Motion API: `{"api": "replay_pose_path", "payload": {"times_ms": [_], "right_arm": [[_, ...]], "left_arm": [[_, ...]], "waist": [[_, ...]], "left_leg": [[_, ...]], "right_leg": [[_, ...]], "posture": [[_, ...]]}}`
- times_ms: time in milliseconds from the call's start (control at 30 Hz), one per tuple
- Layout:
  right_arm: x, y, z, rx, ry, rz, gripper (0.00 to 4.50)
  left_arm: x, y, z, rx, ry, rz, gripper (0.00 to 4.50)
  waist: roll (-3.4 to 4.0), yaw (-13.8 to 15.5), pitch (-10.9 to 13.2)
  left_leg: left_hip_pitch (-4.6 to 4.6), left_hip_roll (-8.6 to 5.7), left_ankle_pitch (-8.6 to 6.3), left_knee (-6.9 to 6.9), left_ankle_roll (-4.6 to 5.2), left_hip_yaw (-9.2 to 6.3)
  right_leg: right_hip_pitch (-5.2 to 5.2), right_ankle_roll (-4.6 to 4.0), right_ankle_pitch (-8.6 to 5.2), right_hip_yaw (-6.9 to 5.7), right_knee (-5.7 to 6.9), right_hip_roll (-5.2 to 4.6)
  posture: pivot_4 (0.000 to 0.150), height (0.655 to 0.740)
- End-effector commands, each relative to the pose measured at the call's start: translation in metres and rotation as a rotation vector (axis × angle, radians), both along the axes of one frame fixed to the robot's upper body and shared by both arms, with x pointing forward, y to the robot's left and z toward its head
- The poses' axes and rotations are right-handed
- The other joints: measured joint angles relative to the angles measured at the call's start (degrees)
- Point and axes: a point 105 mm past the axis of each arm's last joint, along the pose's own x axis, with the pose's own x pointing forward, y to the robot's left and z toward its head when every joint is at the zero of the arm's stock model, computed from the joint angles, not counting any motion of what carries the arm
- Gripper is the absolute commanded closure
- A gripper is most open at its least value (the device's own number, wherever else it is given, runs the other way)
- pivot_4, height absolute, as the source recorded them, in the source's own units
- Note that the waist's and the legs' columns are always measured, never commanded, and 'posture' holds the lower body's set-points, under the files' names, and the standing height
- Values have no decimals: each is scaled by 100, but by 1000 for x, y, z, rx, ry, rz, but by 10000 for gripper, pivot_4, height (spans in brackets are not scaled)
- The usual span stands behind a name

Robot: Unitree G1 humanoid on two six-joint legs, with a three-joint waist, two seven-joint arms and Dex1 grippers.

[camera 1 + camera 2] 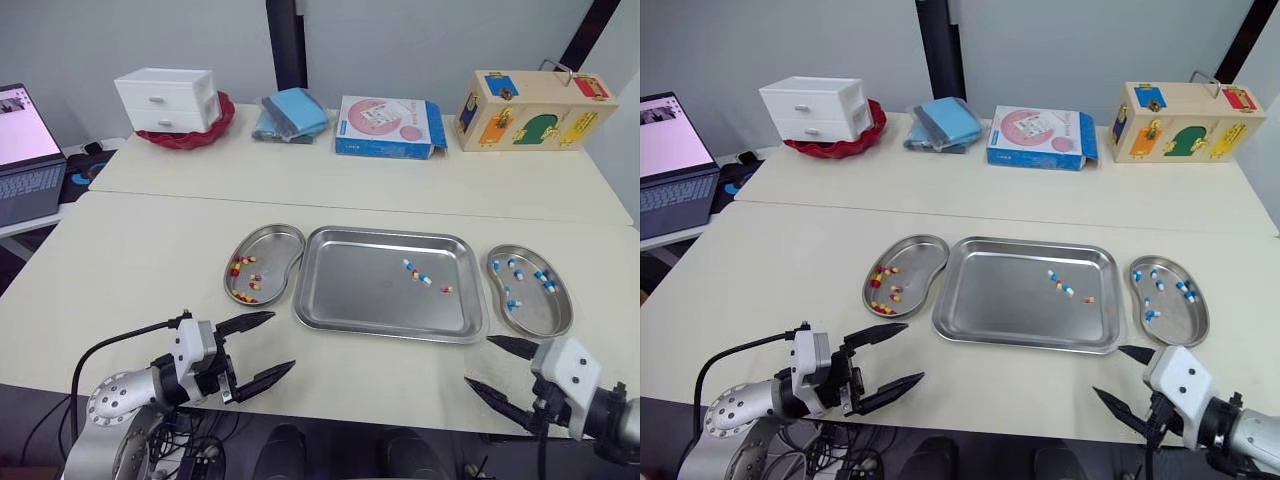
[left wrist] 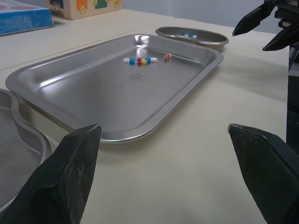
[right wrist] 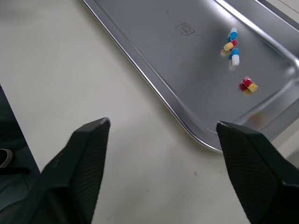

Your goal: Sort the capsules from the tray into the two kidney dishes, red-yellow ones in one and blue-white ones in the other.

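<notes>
A steel tray lies mid-table with a short row of capsules, blue-white and red-yellow, and a lone red-yellow capsule near its right side. To its left is a kidney dish holding several red-yellow capsules. On the other side, a second kidney dish holds several blue-white capsules. My left gripper is open and empty near the table's front edge, left of the tray. Open and empty too, my right gripper hovers at the front edge below the right dish.
Along the back of the table stand a white drawer box on a red plate, folded blue cloths, a blue-pink box and a wooden latch box. A laptop sits on a side table at far left.
</notes>
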Motion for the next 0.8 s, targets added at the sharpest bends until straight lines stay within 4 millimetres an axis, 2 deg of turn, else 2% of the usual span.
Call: {"api": "replay_pose_path", "payload": {"times_ms": [33,100,200,333,467,600,800], "right_arm": [[10,12,14,-2,-59,12,12507],[22,20,19,-10,-74,14,12507],[54,28,24,-61,-75,-50,12507],[110,50,24,-55,3,-127,12507],[143,70,30,-50,28,-165,12507],[164,77,27,-87,55,-195,12507],[180,77,23,-129,54,-202,12507]], "left_arm": [[0,-2,2,-8,-22,-2,0],[1,-3,2,-9,-24,-3,0],[1,-5,1,-11,-27,-7,0],[2,-9,-1,-16,-33,-11,0],[2,-13,-2,-21,-39,-13,0],[2,-16,-2,-22,-44,-9,0],[3,-17,-3,-19,-47,1,0]], "waist": [[-1,-1,0],[0,-23,0],[-2,-75,1],[-6,-91,7],[-4,-59,9],[-3,-12,9],[-1,-30,9]], "left_leg": [[0,0,0,0,0,0],[2,0,0,1,0,0],[5,4,1,2,0,2],[2,4,1,2,-1,-4],[-16,3,1,1,0,-10],[-80,2,2,2,0,-7],[-80,2,2,3,1,-3]], "right_leg": [[0,0,0,0,0,0],[0,0,0,1,3,0],[-1,-1,1,5,5,4],[-4,-2,2,1,6,7],[-18,-2,3,-5,4,5],[-90,-3,2,-7,9,2],[-97,-3,3,-5,21,1]], "posture": [[1500,7312],[1500,7312],[1500,7312],[1500,7312],[1500,7312],[1500,7312],[1500,7312]]}}
